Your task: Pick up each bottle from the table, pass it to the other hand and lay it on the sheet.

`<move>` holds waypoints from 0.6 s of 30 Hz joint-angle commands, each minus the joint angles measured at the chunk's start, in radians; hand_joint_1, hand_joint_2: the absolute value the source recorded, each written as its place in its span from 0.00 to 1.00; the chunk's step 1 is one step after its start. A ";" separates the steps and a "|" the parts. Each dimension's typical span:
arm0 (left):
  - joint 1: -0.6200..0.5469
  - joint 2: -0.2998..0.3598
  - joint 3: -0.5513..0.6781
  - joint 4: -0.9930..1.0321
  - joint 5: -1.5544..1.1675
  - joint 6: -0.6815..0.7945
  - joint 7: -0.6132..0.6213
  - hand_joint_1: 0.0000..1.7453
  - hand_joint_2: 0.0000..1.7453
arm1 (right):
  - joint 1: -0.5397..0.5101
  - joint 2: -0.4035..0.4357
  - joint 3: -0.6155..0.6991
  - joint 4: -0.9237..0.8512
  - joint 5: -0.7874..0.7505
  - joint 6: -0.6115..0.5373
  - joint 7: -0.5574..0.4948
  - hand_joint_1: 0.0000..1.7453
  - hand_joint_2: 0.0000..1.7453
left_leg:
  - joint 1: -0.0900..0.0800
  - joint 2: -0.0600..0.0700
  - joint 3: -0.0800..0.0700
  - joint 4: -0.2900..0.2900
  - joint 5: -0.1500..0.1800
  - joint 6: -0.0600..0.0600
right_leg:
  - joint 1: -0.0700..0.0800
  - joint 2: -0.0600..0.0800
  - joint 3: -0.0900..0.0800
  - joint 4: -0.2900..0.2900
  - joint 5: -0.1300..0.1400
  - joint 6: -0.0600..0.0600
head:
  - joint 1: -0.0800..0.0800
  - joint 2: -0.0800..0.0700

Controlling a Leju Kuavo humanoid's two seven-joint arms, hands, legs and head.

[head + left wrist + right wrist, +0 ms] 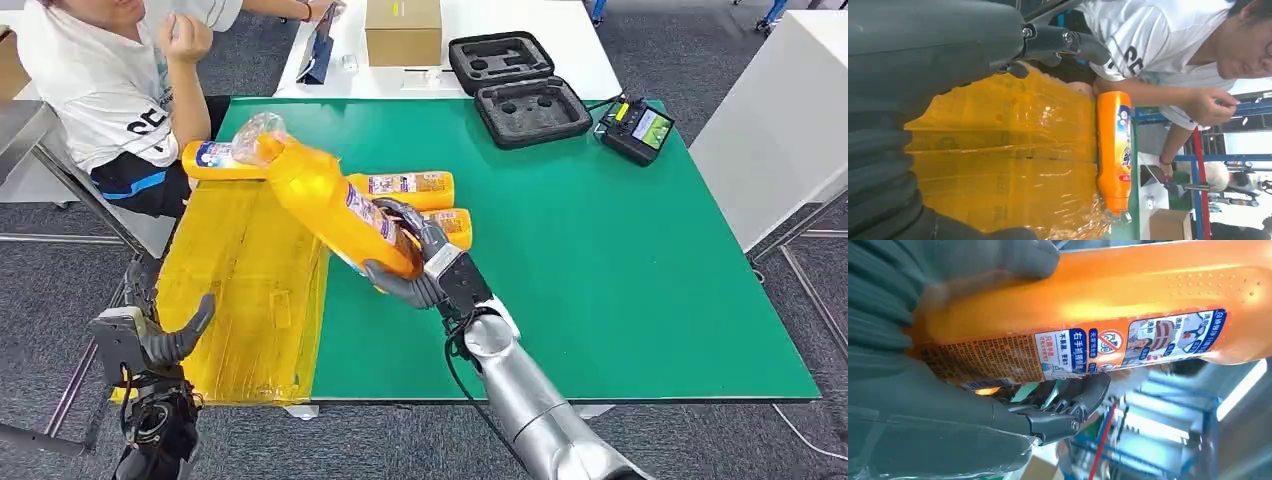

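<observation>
1. One orange plastic bottle [215, 160] already lies just beyond the yellow plastic sheet [240, 300]; two more [415, 185] wait on the green desk [600, 260].
2. Right hand [415, 265] grasps a fourth orange bottle [330, 205], lifted, tilted; left hand [150, 340] released, handover pending.

The held orange bottle [335, 205] was glossy plastic with a printed paper label, the yellow sheet [245, 300] shiny, crinkled film — the green table top [600, 250] looked matt and smooth — and the right arm [530, 400] was brushed silver metal.
</observation>
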 commanded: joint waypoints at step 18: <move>0.094 -0.007 -0.296 -0.247 0.352 -0.494 0.252 0.00 1.00 | 0.096 0.011 0.236 0.162 -0.007 -0.077 0.000 1.00 1.00 | 0.000 0.000 0.002 -0.001 -0.001 0.000 | 0.000 0.000 0.002 -0.001 -0.001 0.000 | 0.000 0.000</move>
